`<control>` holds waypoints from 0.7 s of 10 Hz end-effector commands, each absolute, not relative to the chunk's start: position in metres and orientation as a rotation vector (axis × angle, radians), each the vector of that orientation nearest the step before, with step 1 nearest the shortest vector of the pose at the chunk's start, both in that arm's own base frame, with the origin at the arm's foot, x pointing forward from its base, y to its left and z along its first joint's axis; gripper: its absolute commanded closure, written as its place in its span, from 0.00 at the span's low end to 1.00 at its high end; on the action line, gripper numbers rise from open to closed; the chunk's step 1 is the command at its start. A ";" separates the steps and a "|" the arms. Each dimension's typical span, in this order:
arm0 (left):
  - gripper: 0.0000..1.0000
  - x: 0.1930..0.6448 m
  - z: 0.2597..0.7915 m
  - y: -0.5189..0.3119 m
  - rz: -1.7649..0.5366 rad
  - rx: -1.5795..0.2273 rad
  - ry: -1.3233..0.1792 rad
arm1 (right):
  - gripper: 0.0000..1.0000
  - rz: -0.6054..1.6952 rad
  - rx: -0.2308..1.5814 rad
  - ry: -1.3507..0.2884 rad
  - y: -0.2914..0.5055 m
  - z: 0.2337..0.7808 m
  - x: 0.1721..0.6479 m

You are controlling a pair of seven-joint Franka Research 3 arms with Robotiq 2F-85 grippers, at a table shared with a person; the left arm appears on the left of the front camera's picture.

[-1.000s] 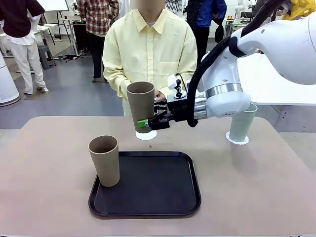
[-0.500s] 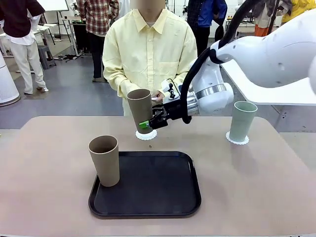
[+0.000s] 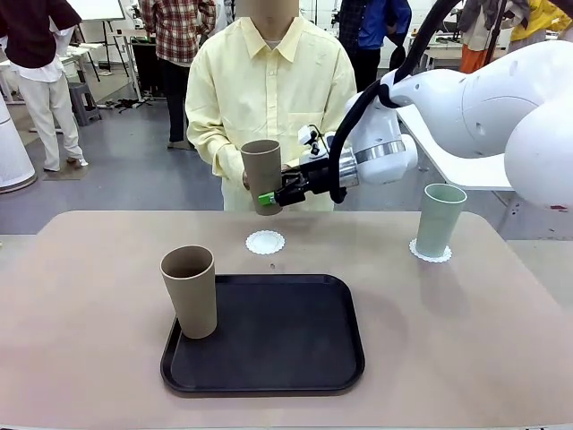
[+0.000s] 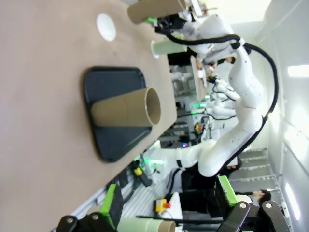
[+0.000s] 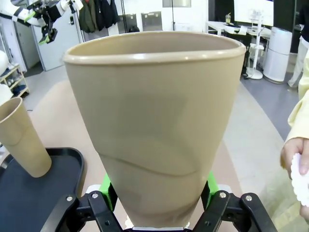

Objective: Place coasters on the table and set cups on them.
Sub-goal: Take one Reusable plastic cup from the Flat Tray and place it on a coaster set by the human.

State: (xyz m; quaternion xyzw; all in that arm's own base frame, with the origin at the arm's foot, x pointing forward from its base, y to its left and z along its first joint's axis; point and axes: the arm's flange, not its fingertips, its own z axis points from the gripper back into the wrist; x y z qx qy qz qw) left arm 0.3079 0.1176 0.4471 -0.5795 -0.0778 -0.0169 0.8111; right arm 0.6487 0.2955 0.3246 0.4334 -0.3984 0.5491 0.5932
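right gripper (image 3: 269, 199) is clamped on a tan cup (image 3: 262, 170), up over the bare coaster (image 3: 265, 242) near the table (image 3: 81, 358) far edge; left gripper (image 4: 167, 187) spread wide

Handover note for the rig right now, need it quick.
Left gripper open, empty.
Right gripper shut on a tan cup, held aloft past the bare coaster, near the person.
Done: mint cup stands on its coaster, far right.
To do: held cup onto the bare coaster; second tan cup waits on the black tray; person's hand holds a third coaster, not yet laid.
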 end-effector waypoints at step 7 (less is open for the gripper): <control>0.00 0.308 0.448 0.118 -0.037 -1.250 -0.176 | 0.19 1.300 1.049 -0.937 0.297 0.318 0.644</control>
